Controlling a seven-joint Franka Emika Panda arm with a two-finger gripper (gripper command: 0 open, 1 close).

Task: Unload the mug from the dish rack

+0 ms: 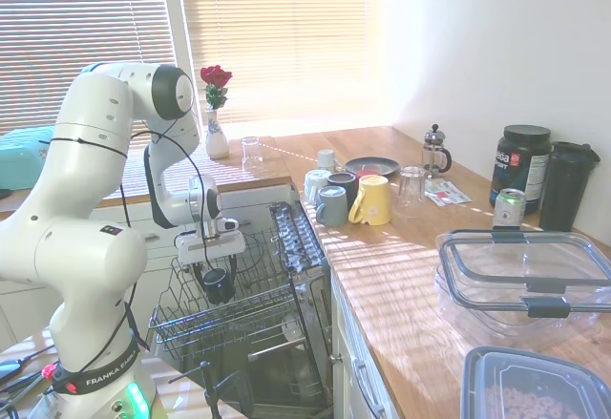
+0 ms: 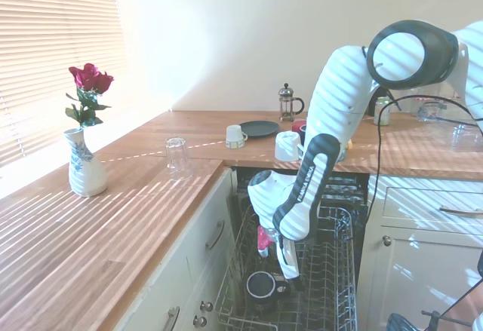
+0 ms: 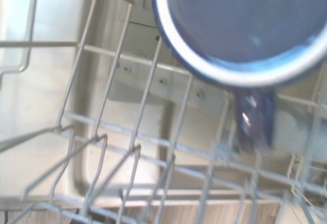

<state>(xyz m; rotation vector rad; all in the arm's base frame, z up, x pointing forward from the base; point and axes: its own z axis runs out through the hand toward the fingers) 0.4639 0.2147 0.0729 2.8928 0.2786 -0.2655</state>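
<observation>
The mug (image 2: 262, 284) is sitting upright in the rack (image 2: 332, 301), near its front edge, open mouth facing up — in the wrist view (image 3: 240, 25) its pale rim and dark handle are filling the upper part, blurred. The gripper (image 1: 218, 276) is hanging low inside the rack (image 1: 239, 309), right at the mug (image 1: 219, 286). The jaws are open.

You've got a sunny kitchen: wooden counter (image 1: 401, 266) wrapping the corner, white walls (image 1: 496, 47). Window blinds (image 1: 277, 37) throw striped light across it, white cabinets (image 2: 423, 248) below.
</observation>
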